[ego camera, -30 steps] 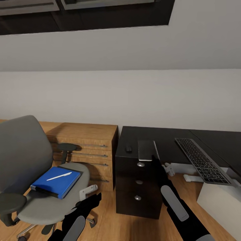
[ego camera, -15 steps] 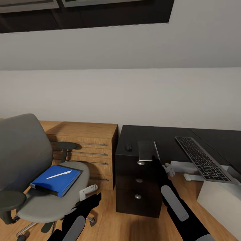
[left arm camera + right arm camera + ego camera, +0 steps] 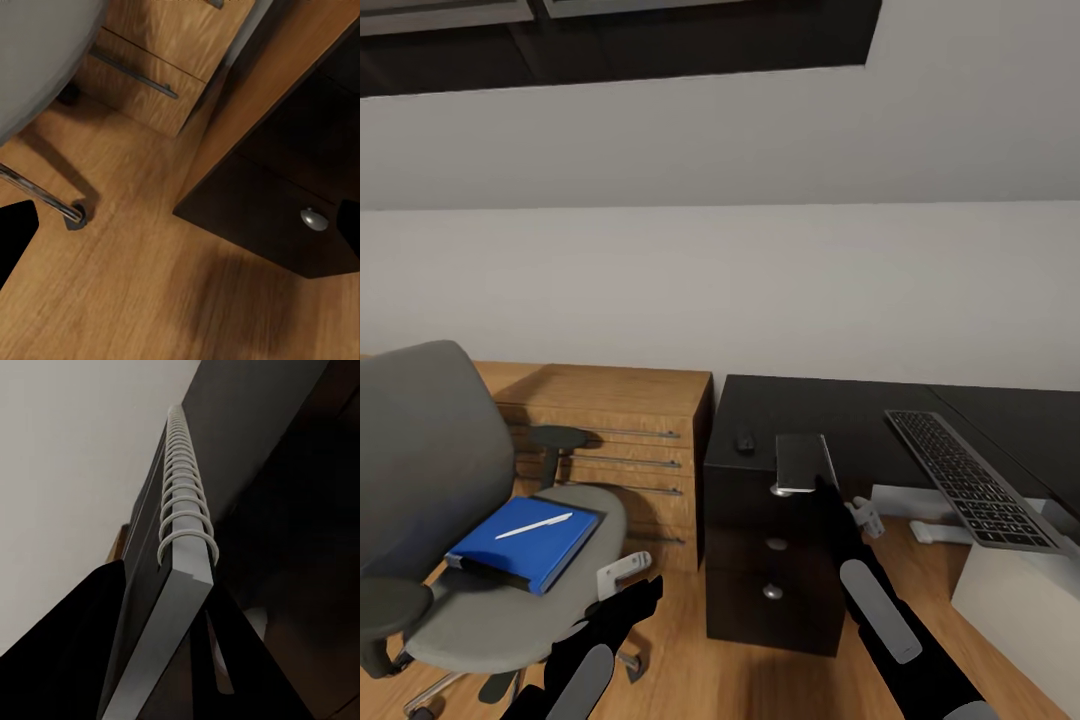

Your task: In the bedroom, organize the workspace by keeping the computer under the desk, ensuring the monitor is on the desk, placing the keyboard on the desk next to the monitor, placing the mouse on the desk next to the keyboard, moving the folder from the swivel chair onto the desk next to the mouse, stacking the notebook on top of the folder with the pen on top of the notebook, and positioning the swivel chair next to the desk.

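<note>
One notebook [image 3: 801,461], one folder [image 3: 525,543], one pen [image 3: 534,525], one keyboard [image 3: 970,479] and one mouse [image 3: 745,441] show in the head view, along with one swivel chair [image 3: 450,520] and one desk [image 3: 830,420] whose front carries three drawers, each with a round silver knob. The notebook is held over the desk's near edge above the drawers, its long axis running from the robot toward the wall; in the right wrist view its spiral-bound spine [image 3: 182,502] runs away from the camera. The right gripper [image 3: 822,484] is clamped on the near end of the notebook, one dark finger [image 3: 75,645] on each face. The blue folder lies flat on the chair seat, long axis slanting from near left to far right, and the white pen rests on top of it, along the same slant. The keyboard lies tilted at the desk's right side, its near end jutting past the edge over a light box [image 3: 1020,600]. The mouse sits on the desk just left of the notebook. A wooden drawer cabinet [image 3: 610,440] stands between chair and desk. The left gripper [image 3: 625,605] hangs low by the chair; whether it is spread I cannot tell.
</note>
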Controlling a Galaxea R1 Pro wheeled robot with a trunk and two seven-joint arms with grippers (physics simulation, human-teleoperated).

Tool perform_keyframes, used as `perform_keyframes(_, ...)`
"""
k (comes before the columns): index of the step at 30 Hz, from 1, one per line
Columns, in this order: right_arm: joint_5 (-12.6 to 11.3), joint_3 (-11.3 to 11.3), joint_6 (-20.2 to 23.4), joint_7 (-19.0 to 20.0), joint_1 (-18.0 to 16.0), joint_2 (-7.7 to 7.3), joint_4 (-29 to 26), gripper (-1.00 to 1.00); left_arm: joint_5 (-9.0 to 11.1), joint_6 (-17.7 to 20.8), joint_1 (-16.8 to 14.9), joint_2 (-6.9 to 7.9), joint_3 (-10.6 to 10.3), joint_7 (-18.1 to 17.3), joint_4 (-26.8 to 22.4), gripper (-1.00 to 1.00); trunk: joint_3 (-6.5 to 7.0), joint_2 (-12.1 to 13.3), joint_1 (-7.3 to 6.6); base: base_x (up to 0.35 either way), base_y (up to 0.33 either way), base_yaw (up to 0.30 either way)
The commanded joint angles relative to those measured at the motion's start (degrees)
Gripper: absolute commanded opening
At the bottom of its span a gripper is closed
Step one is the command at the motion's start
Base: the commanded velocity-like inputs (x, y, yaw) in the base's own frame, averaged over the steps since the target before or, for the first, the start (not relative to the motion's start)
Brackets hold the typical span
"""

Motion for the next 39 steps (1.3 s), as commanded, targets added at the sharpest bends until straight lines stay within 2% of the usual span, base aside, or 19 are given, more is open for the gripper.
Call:
perform_keyframes(1, -0.43, 0.27, -0.47, -0.27, -0.06, -0.08, -0.06, -1.00, 0.35, 0.08, -0.06, 0.05, -0.13, 0.46, -0.08, 1.00, -0.06, -0.03, 0.00, 0.087, -0.006, 0.000)
perform_keyframes(16, -0.40, 0.24, -0.47, -0.27, -0.06, -0.08, 0.04, -1.00, 0.35, 0.08, -0.06, 0.08, -0.13, 0.46, -0.08, 1.00, -0.06, -0.03, 0.00, 0.138, -0.003, 0.000)
perform_keyframes(39, -0.40, 0.22, -0.33, -0.36, -0.06, -0.08, 0.04, -1.00, 0.44, 0.17, -0.06, 0.10, -0.13, 0.46, -0.08, 1.00, -0.06, -0.03, 0.00, 0.018, 0.000, 0.000)
